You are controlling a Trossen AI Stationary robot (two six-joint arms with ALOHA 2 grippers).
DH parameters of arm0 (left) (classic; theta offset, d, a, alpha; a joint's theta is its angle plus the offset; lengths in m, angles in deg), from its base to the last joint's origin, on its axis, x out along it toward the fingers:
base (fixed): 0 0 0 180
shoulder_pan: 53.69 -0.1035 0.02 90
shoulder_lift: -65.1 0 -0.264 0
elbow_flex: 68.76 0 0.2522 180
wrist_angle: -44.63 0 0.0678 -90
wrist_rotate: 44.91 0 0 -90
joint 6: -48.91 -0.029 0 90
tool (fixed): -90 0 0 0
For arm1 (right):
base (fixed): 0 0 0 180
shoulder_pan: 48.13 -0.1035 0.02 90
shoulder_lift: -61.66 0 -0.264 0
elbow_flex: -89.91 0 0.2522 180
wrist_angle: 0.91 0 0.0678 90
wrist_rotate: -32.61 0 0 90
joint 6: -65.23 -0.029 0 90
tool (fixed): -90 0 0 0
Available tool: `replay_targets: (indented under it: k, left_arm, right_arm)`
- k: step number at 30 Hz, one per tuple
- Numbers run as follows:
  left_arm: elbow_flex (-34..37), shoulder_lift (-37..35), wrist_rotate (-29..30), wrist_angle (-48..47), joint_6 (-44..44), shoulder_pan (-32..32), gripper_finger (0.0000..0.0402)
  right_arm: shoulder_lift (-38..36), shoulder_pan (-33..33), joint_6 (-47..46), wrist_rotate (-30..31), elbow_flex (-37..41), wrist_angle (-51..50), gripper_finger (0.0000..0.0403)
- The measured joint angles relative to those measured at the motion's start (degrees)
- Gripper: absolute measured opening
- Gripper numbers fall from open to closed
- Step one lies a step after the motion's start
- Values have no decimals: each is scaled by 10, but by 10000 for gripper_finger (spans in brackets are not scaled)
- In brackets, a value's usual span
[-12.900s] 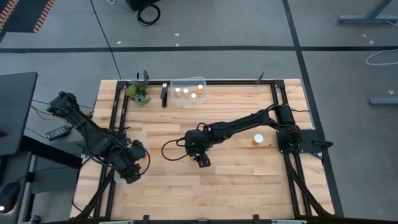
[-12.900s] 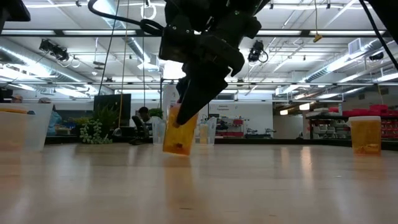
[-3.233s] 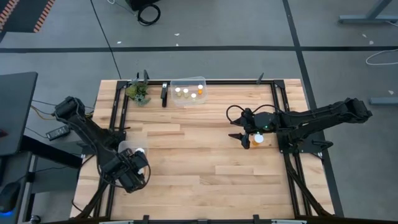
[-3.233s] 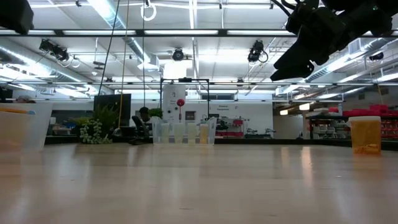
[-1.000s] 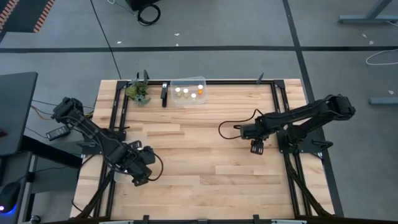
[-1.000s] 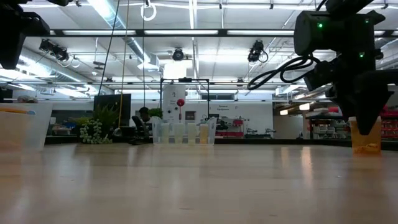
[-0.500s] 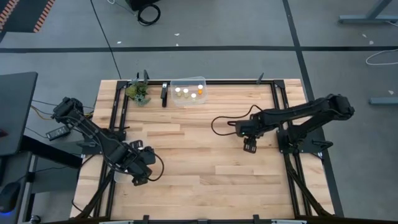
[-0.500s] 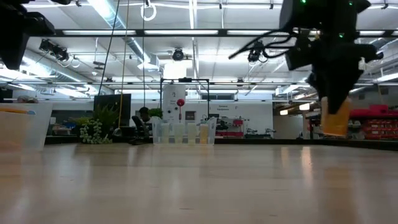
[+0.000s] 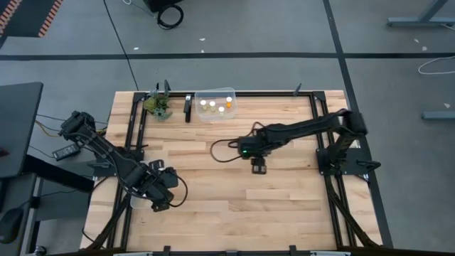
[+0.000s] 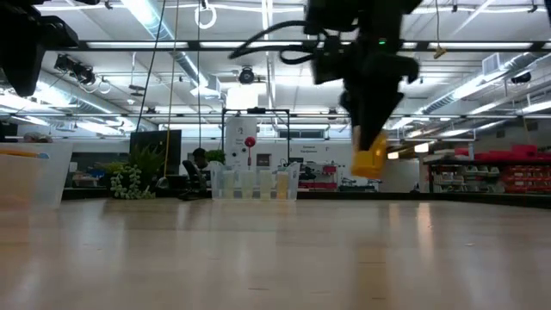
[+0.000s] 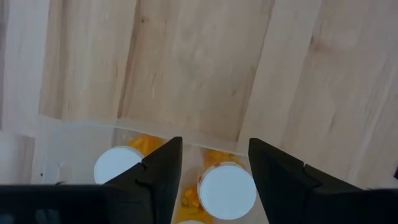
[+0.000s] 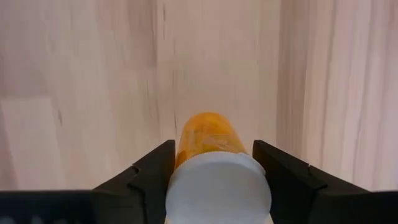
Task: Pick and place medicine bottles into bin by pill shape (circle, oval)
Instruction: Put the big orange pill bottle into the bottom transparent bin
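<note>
While stretched across the middle of the high view, reaching left from its mount at the right edge: right gripper (image 9: 257,168), clamped on a medicine bottle (image 12: 211,163), fingers pressed to both sides just under the white cap. Carried clear above the table (image 9: 284,206) in the low view, amber body hanging tilted at upper centre, presumably so as to pass over the wood on the way to a bin. At the upper middle of the high view, a clear bin (image 9: 215,104) with capped bottles already inside, likely one of the two shape groups. At lower left, left gripper (image 9: 162,200), fingers apart and empty, parked over a second bin (image 11: 68,149) holding at least three white-capped bottles (image 11: 227,188). Pill shape inside the carried bottle: impossible to make out. Second bin barely visible from above, mostly covered by the left arm.
</note>
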Motion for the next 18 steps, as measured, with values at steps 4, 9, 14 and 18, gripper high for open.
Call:
replay_targets:
  k: [4, 9, 14, 18]
  left_arm:
    - [0, 0, 10, 0, 8, 1, 198]
    - [0, 0, 11, -2, 12, 0, 197]
    - [0, 0, 11, -3, 12, 0, 193]
    - [0, 0, 11, -3, 12, 0, 195]
  right_arm:
    - [70, 0, 43, -7, -76, 0, 215]
    - [144, 0, 81, -34, -152, 0, 215]
    - [199, 0, 107, -55, -202, -1, 216]
    - [225, 0, 113, -62, -224, 0, 218]
